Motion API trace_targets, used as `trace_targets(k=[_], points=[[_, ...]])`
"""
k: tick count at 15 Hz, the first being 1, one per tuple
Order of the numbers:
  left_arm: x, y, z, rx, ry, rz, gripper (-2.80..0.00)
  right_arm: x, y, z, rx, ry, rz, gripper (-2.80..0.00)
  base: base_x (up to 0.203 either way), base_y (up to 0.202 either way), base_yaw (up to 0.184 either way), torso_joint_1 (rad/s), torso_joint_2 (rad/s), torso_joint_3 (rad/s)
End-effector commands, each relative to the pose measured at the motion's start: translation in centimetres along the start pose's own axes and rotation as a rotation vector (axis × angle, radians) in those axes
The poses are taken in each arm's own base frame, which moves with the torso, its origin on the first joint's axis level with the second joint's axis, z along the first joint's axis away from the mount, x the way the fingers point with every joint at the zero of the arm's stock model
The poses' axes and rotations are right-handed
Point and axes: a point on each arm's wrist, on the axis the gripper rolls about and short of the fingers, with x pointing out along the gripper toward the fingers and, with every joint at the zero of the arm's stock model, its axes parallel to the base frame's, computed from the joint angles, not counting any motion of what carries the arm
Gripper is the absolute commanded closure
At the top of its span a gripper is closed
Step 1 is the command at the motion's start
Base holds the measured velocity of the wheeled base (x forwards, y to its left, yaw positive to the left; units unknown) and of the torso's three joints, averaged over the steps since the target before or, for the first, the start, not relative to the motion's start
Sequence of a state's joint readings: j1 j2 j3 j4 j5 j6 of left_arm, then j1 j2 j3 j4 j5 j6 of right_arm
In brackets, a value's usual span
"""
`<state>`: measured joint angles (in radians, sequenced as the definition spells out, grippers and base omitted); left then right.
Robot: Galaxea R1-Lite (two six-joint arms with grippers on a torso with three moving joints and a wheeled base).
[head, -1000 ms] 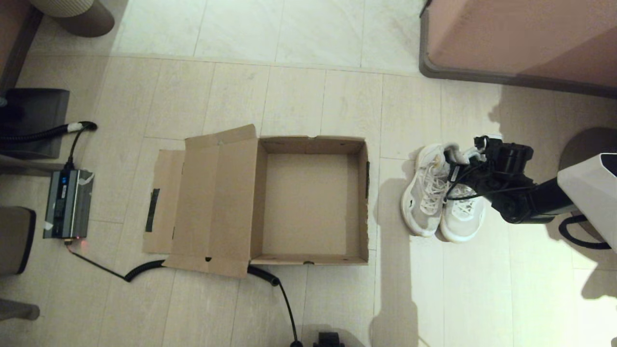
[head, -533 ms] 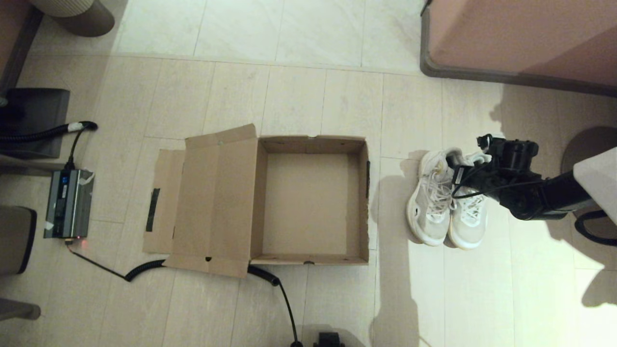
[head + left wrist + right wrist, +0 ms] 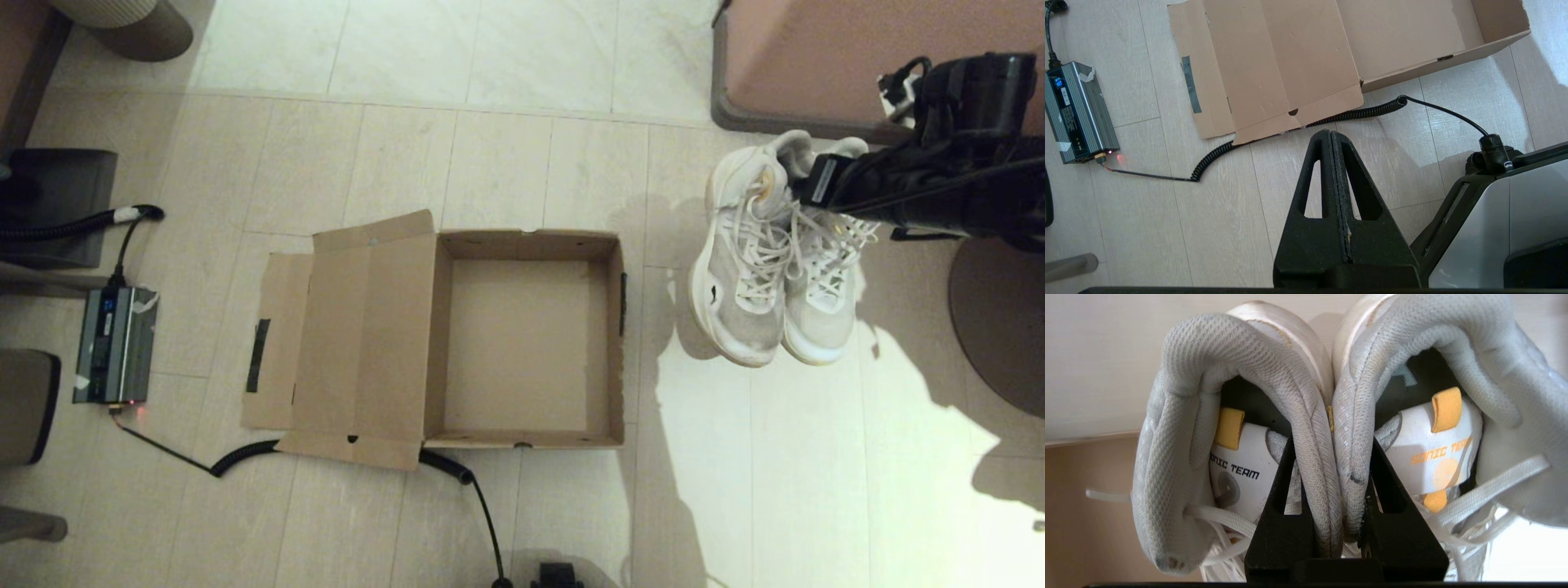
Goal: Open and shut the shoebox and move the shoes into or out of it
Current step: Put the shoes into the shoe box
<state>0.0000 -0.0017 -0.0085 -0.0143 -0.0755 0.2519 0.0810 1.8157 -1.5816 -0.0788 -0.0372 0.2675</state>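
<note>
The brown cardboard shoebox stands open on the floor, with nothing inside. Its lid flap lies flat to the left, with a dark tape strip near its outer edge. To the right of the box, the pair of white mesh shoes hangs in the air, toes down. My right gripper is shut on the two inner heel collars, pressed together. In the right wrist view the fingers pinch both collars of the shoes. My left gripper is shut and empty, low in front of the shoebox.
A coiled black cable runs under the box's front corner to a grey power unit at the left. A large pinkish piece of furniture fills the back right. A round dark base sits at the right.
My right gripper has lifted both shoes off the floor; they now hang higher and farther back, and their shadow has spread across the floor.
</note>
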Motion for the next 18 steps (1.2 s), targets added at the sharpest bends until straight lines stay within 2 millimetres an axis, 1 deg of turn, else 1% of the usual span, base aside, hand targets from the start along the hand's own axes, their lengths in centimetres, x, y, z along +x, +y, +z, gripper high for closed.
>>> trace_targets(k=[1,3,5,7,9,11,14,16,18], points=[[0.0,0.0,0.0,0.001,0.0,-0.001,0.0,-3.7,3.7,2.6,0.043,-0.029,0.092,0.0,0.0,0.0,0.0,0.0,0.0,0.0],[0.0,0.0,0.0,0.001,-0.001,-0.001,0.0,-4.6,7.1,2.7,0.066,-0.017,0.144,0.0,0.0,0.0,0.0,0.0,0.0,0.0],[0.0,0.0,0.0,0.001,0.001,0.0,0.0,-4.3,9.9,2.2,0.069,-0.019,0.164,0.0,0.0,0.0,0.0,0.0,0.0,0.0],[0.0,0.0,0.0,0.001,0.0,-0.002,0.0,-3.9,11.9,1.7,0.09,-0.02,0.192,0.0,0.0,0.0,0.0,0.0,0.0,0.0],[0.0,0.0,0.0,0.001,0.0,-0.001,0.0,-3.6,13.8,1.3,0.149,-0.017,0.221,0.0,0.0,0.0,0.0,0.0,0.0,0.0],[0.0,0.0,0.0,0.001,0.0,-0.001,0.0,-3.9,15.7,0.6,0.176,0.008,0.261,0.0,0.0,0.0,0.0,0.0,0.0,0.0],[0.0,0.0,0.0,0.001,0.0,-0.001,0.0,-5.3,19.3,-1.2,0.223,0.062,0.335,0.0,0.0,0.0,0.0,0.0,0.0,0.0],[0.0,0.0,0.0,0.001,0.0,-0.001,0.0,-5.1,21.2,-3.0,0.243,0.102,0.357,0.0,0.0,0.0,0.0,0.0,0.0,0.0],[0.0,0.0,0.0,0.001,0.0,-0.001,0.0,-4.4,23.0,-5.0,0.269,0.118,0.37,0.0,0.0,0.0,0.0,0.0,0.0,0.0]])
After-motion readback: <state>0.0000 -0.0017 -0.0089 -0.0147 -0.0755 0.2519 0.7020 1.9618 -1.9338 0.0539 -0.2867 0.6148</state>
